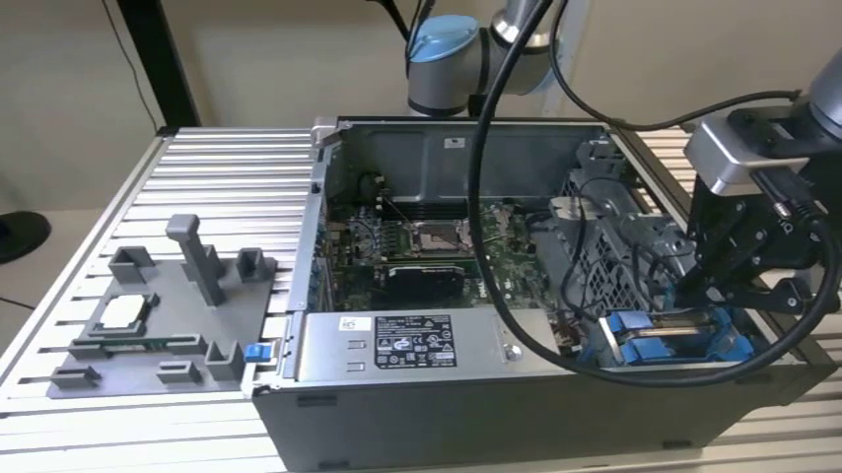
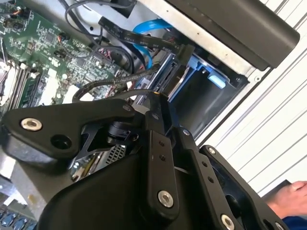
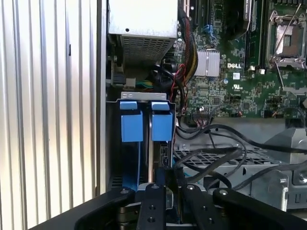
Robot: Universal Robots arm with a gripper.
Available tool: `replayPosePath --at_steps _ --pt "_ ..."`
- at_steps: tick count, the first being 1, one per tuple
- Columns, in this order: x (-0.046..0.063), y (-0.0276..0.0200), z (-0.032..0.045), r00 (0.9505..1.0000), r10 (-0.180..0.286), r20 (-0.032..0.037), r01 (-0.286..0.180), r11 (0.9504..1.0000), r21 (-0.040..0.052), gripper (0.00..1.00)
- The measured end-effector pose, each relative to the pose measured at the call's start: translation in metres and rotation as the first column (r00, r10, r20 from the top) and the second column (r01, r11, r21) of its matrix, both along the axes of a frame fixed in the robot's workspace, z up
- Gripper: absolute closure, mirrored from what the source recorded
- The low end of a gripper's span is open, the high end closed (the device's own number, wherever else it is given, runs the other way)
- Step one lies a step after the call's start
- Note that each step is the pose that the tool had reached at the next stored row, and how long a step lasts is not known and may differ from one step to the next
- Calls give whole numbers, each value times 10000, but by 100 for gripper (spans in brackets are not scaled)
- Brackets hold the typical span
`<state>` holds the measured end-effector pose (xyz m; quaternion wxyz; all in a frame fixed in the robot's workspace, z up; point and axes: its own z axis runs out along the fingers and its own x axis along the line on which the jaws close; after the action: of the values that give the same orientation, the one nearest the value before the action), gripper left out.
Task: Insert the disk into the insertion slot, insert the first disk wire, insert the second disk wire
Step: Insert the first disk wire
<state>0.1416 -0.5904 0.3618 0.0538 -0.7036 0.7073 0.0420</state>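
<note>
The disk, in its blue carrier, stands in the insertion slot, at the corner of the open computer case on the exterior view's right; the gripper hangs close at this slot, among black cables; its jaws are closed; the power-supply box lies beside; a grey fixture tray rests well apart on the ribbed table.

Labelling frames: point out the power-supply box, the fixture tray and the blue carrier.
power-supply box (image 1: 394, 342), exterior view, white label.
fixture tray (image 1: 174, 320), exterior view, flat base.
blue carrier (image 1: 638, 347), exterior view, blue plastic.
</note>
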Motion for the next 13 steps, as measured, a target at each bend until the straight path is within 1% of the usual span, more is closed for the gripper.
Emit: replayPosePath --at_steps 1,2,7,9,13 --pt "1 1 -6 10000 1 83 -1 10000 -5 100" --pt "2 2 -18 9999 1 119 0 10000 -18 100" --pt "17 11 -97 9999 0 134 1 10000 -81 100" --pt "59 13 -118 9999 1 146 0 10000 -95 100" --pt "132 20 -153 9999 4 148 -2 9999 -126 100"
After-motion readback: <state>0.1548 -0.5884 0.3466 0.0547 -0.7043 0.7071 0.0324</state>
